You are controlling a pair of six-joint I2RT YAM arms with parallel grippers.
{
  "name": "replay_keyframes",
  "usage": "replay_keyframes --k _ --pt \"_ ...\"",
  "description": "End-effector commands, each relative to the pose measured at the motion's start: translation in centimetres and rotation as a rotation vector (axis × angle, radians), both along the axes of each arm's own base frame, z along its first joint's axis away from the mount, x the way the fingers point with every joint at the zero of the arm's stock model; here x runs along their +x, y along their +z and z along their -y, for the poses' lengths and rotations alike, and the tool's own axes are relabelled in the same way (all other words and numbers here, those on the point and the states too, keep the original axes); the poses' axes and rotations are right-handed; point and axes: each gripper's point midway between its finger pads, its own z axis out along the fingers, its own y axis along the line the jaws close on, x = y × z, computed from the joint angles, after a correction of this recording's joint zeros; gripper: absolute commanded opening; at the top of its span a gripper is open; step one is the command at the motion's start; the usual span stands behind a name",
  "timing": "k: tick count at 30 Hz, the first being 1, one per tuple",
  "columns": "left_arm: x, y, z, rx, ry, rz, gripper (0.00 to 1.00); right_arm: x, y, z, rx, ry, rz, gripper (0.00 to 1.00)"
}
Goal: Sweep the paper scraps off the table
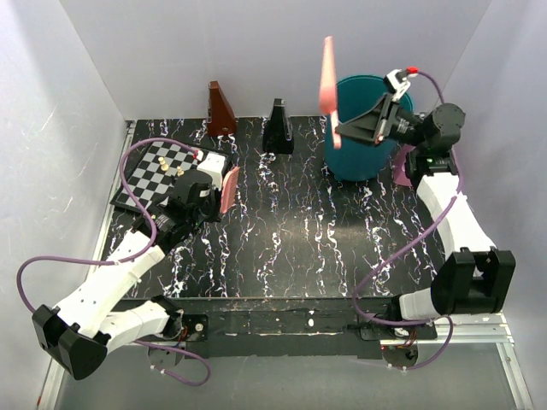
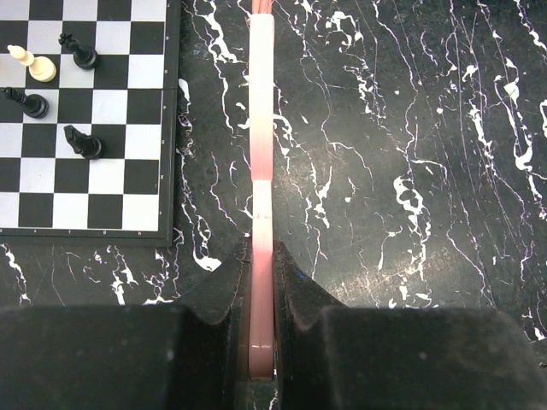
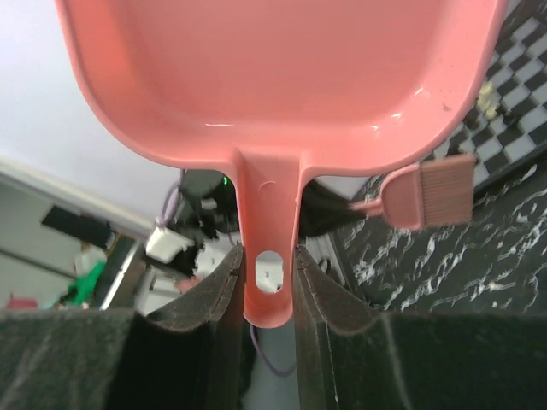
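One black, white-veined table (image 1: 308, 248) fills the top view. A teal bin (image 1: 359, 162) stands upright at its far right. The bin's floor is hidden, so whether the scraps lie inside cannot be told. The chessboard (image 1: 145, 190) lies well left of the bin. The dustpan (image 3: 273, 77) hangs raised at the bin's left rim, long axis near upright and handle down, pinched by the right gripper (image 3: 267, 266). Its tray holds only a few dark specks. The brush (image 2: 261, 128), far left of the bin, points at the table's far edge, bristles leading, its handle clamped in the left gripper (image 2: 261, 282). Several chess pieces (image 2: 83, 141) stand on the chessboard.
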Motion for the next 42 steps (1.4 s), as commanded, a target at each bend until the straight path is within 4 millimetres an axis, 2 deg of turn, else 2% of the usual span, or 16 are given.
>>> replay_keyframes --k 1,2,4,6,12,19,24,29,37,42 --pt "0.4 0.9 0.1 -0.008 -0.002 0.031 0.0 -4.7 -3.1 -2.9 -0.208 0.125 0.179 0.01" --pt "0.4 0.8 0.1 -0.007 -0.002 0.03 0.0 -5.3 -4.9 -3.3 -0.288 0.095 0.09 0.01" --pt "0.4 0.7 0.2 -0.006 -0.002 0.027 0.0 -5.8 -8.1 -4.3 -0.489 0.028 0.1 0.01" --pt "0.4 0.8 0.2 -0.007 -0.004 0.028 0.0 -5.1 -11.3 -3.8 -0.657 -0.036 0.059 0.01" --pt "0.4 0.5 0.3 -0.002 -0.008 0.018 0.0 -4.6 -19.0 -2.2 -0.879 -0.098 -0.09 0.01" --pt "0.5 0.2 0.4 0.002 -0.013 0.009 0.0 -2.9 -26.5 -0.1 -1.212 -0.228 -0.161 0.01" --pt "0.5 0.1 0.4 0.005 -0.015 0.005 0.0 -1.8 -29.5 -0.8 -1.293 -0.208 -0.183 0.01" --pt "0.5 0.0 0.5 0.008 -0.016 -0.001 0.0 0.5 -31.7 -2.0 -1.33 -0.2 -0.188 0.01" --pt "0.4 -0.2 0.6 0.004 -0.024 -0.008 0.0 5.3 -33.9 -3.4 -1.411 -0.213 -0.19 0.01" --pt "0.3 -0.3 0.7 0.001 -0.027 -0.011 0.0 6.9 -35.3 -3.9 -1.448 -0.207 -0.206 0.01"
